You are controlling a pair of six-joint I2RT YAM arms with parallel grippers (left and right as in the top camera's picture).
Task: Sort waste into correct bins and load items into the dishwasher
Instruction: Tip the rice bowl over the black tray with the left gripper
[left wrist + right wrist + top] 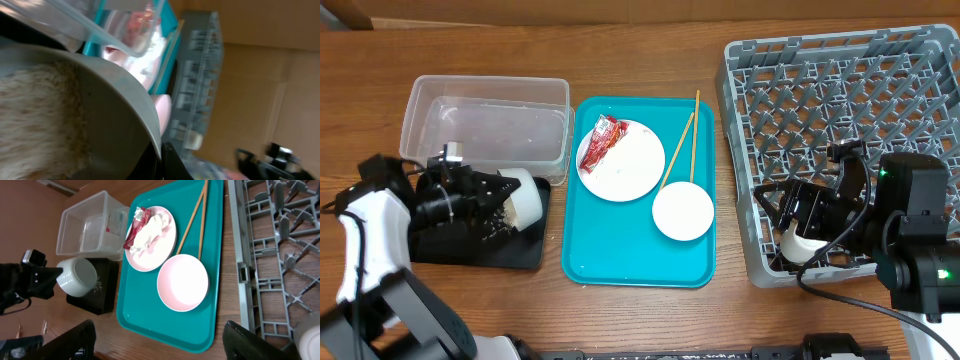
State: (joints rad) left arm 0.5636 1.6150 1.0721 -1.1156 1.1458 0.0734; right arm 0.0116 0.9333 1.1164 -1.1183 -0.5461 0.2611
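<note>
My left gripper (498, 194) is shut on the rim of a white bowl (526, 195), tipped on its side over the black tray (520, 250). Rice (30, 110) lies inside the bowl, whose rim is pinched between the fingers (161, 159). Rice specks (502, 226) show on the black tray. The plate (630, 170) on the teal tray holds the red wrapper (603, 136) and the white tissue (150, 230). A pink bowl (683, 211) and two chopsticks (686, 140) lie beside it. My right gripper (157, 345) is open over the grey rack (850, 90), above a white cup (802, 244).
The clear tub (485, 125) stands behind the black tray, left of the teal tray (640, 262). The rack fills the right side of the wooden table. The right arm's body (915, 240) sits at the rack's near right corner.
</note>
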